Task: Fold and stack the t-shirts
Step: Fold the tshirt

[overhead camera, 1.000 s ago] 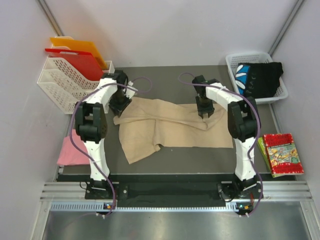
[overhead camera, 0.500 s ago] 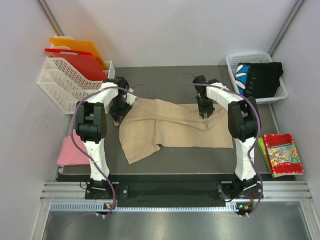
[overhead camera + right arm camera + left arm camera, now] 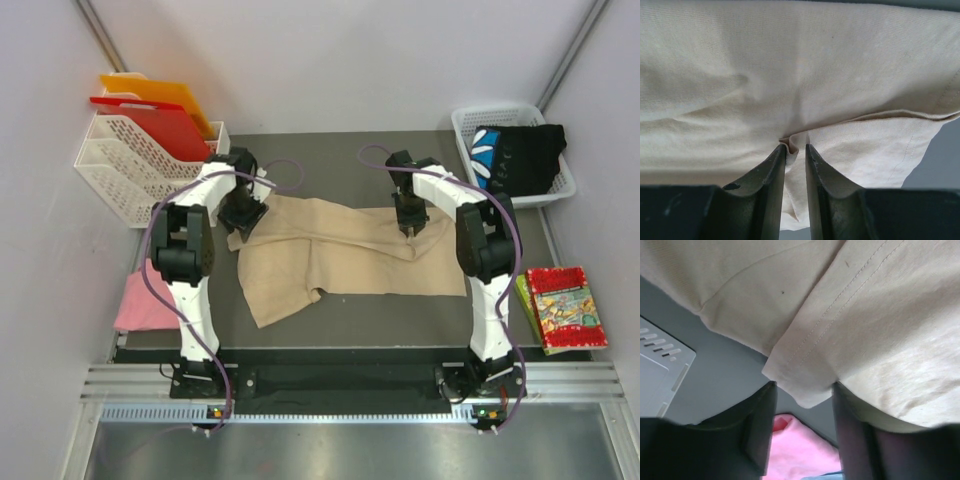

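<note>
The beige t-shirt [image 3: 340,262] lies flat on the worktop [image 3: 330,160] with its long axis running left to right, and both my grippers sit on its far edge. My right gripper [image 3: 795,149] is right of the middle of that edge, drawn narrow, with a small ridge of the beige cloth standing between the fingers. My left gripper [image 3: 802,390] is at the far left corner. Its fingers stand apart, and the stitched hem corner hangs in the gap without being clamped.

Any fold towards me turns on that corner, I think. It lies straight ahead between my left fingers, so they need only close on it before the far edge can be carried over evenly.

Both arms reach out from the near edge, wrists tipped down onto the cloth. The pink t-shirt [image 3: 138,300] waits at the near left, on the worktop at its edge, and the black t-shirt [image 3: 520,155] sits in the basket [image 3: 470,125] at the far right.
</note>
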`<state>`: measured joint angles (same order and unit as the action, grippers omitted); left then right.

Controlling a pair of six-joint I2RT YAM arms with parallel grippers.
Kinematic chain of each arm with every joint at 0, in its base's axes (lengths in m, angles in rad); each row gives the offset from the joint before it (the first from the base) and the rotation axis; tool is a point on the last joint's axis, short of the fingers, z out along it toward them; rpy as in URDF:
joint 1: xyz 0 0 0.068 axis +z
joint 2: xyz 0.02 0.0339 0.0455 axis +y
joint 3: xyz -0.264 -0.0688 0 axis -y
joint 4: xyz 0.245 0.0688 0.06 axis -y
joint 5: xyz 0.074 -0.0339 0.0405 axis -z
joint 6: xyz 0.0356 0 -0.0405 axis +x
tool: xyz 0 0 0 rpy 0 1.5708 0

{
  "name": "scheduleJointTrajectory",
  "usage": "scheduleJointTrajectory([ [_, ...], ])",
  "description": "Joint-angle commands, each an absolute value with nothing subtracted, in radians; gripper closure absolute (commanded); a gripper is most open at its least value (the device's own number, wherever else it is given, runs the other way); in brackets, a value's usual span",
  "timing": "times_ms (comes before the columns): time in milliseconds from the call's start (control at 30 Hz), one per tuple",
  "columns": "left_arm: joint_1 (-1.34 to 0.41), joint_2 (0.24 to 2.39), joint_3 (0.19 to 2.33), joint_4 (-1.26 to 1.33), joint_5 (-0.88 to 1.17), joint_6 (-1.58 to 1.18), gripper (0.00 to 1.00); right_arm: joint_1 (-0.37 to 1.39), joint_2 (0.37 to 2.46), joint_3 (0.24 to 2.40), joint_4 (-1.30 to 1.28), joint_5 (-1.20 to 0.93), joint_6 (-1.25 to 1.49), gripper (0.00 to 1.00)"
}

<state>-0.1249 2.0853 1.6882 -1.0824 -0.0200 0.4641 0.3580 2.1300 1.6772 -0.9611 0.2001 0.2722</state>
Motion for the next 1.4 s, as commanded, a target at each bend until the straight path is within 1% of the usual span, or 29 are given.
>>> scheduleJointTrajectory([
  [0,-0.12,2.117,1.712,-1.086,0.027,0.456,0.55,0.364,2.111,1.694,-0.95,0.202,0.276,0.77],
  [100,-0.12,2.123,1.724,-1.097,0.038,0.457,0.69,0.362,2.108,1.692,-0.953,0.209,0.276,0.78],
  [267,-0.114,2.126,1.724,-1.103,0.034,0.466,0.66,0.362,2.102,1.692,-0.953,0.209,0.278,0.79],
  [333,-0.107,2.134,1.724,-1.109,0.037,0.466,0.7,0.364,2.1,1.692,-0.953,0.209,0.276,0.8],
  [367,-0.107,2.137,1.724,-1.111,0.04,0.466,0.78,0.364,2.1,1.692,-0.953,0.209,0.276,0.8],
  [400,-0.104,2.14,1.729,-1.115,0.046,0.466,0.95,0.364,2.1,1.693,-0.954,0.21,0.278,0.81],
  [433,-0.104,2.14,1.735,-1.12,0.048,0.466,1.0,0.364,2.097,1.698,-0.957,0.21,0.278,0.81],
  [567,-0.103,2.126,1.781,-1.156,0.064,0.46,1.0,0.364,2.08,1.718,-0.977,0.216,0.279,0.83],
  [667,-0.103,2.122,1.857,-1.192,0.066,0.459,1.0,0.364,2.049,1.732,-0.992,0.213,0.285,0.84],
  [767,-0.103,2.112,1.937,-1.233,0.063,0.46,1.0,0.364,1.996,1.733,-1.005,0.229,0.291,0.9],
  [800,-0.103,2.109,1.966,-1.252,0.061,0.46,1.0,0.362,1.968,1.735,-1.017,0.236,0.296,0.95],
  [867,-0.103,2.096,1.983,-1.261,0.057,0.469,1.0,0.364,1.944,1.744,-1.029,0.25,0.299,1.0],
  [1233,-0.103,2.051,1.931,-1.269,0.02,0.482,1.0,0.362,1.757,1.715,-1.1,0.349,0.339,1.0],
  [1367,-0.103,2.043,1.942,-1.232,0.009,0.489,1.0,0.315,1.707,1.695,-1.083,0.4,0.359,1.0],
])
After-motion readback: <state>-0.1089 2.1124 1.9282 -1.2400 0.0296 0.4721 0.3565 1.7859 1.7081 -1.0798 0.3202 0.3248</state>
